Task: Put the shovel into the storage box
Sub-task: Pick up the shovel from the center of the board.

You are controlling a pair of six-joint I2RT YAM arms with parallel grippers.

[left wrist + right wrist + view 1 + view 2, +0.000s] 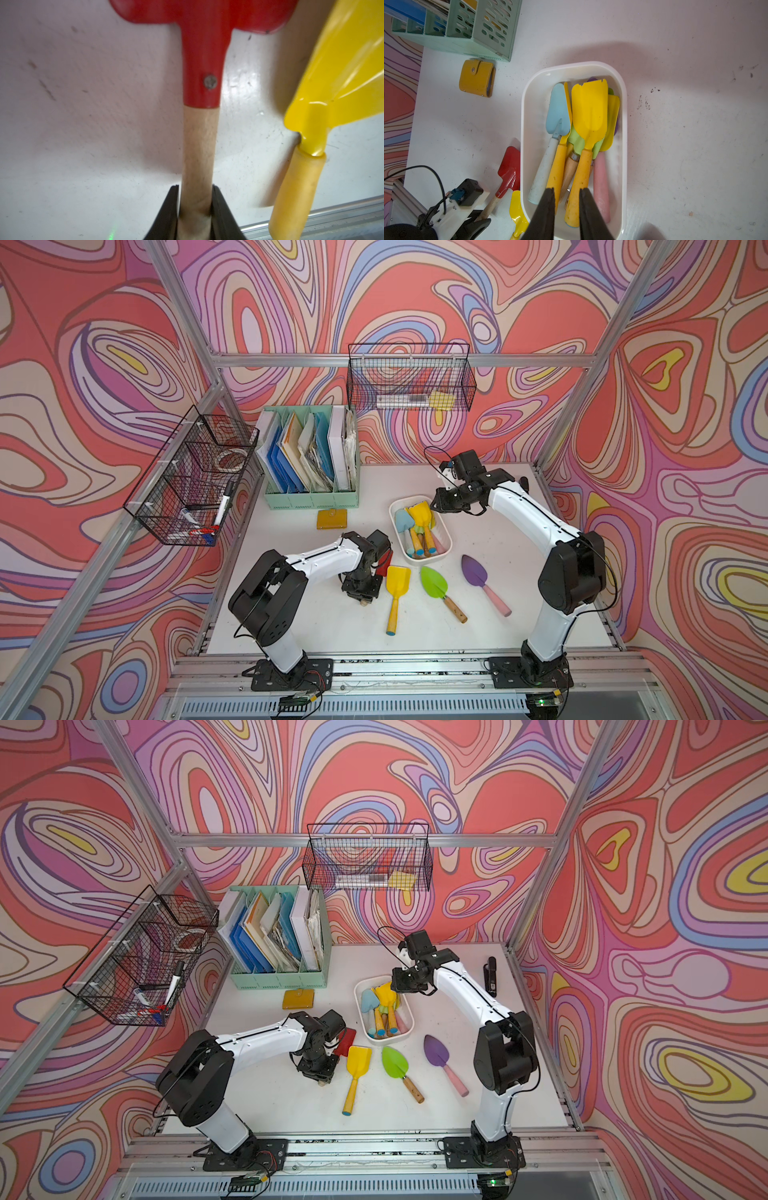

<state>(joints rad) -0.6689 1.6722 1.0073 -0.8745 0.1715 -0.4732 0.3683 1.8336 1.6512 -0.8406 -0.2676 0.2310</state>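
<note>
Top views, box: the white storage box (420, 558) stands mid-surface, a little toward the far edge, with several shovels already stacked in it, a yellow-bladed shovel (420, 514) uppermost.
Top views, left out: three shovels lie on the surface on the near side of the box, a yellow shovel (396, 597), a green shovel (436, 585) and a purple shovel (482, 578) with a pink handle; all are apart from the box.
Top views, fourth: a red shovel (345, 1042) shows only as a patch of blade beside the left hand (318, 1071), just off the box's near left corner.
Left wrist, grip: the left hand's jaws stand against both sides of the red shovel's wooden handle (198, 162); it appears to be gripping it, with the blade held up off the surface (83, 104).
Left wrist, neighbour: the yellow shovel lies just beside, not touching the red one.
Right wrist, hand: the right hand (566, 207) hangs over the near end of the box, jaws a narrow gap apart and holding nothing.
Right wrist, contents: blue, yellow, green and pink-handled tools lie lengthwise inside.
Progress: I judge it well over half done.
Remaining: lift the red shovel across to the box, then the three loose ones.
</note>
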